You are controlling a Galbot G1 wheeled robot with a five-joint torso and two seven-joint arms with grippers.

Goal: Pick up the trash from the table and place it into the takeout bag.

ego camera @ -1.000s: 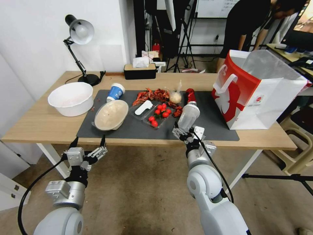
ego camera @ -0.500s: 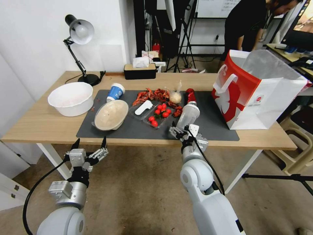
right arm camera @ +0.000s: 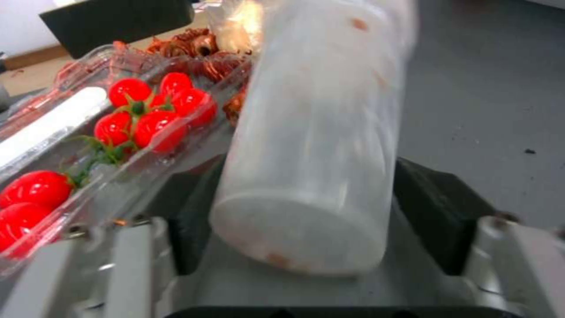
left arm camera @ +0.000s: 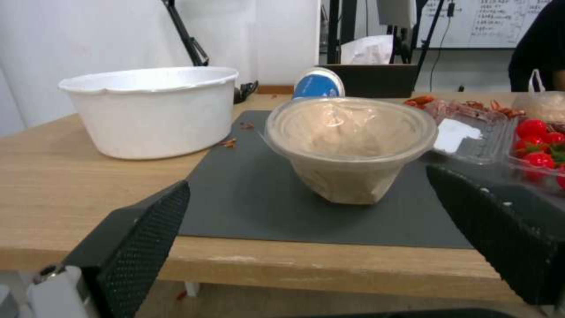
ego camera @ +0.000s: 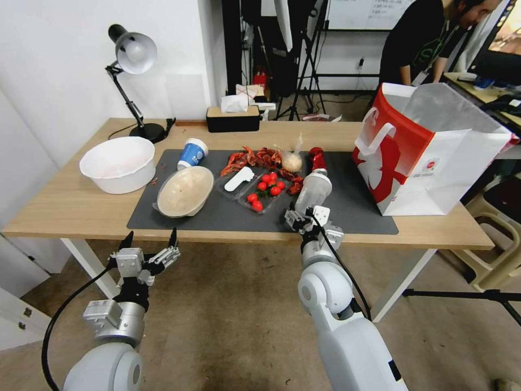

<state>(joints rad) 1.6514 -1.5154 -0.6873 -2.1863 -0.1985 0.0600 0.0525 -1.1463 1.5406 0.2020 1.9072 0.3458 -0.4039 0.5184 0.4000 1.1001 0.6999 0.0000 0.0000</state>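
Tabletop (ego camera: 65, 206) unchanged; right pincer (ego camera: 305, 216) nearer.

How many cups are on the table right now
2. The blue-and-white paper cup lies at the mat's far left corner. The clear lidded plastic cup lies on the mat's near side, between the right gripper's fingers.

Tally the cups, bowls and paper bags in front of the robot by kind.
Cups: 2, the clear plastic cup and the blue-and-white paper cup.
Bowls: 2, the beige lidded bowl and the white basin.
Paper bags: 1, the takeout bag.
Total: 5.
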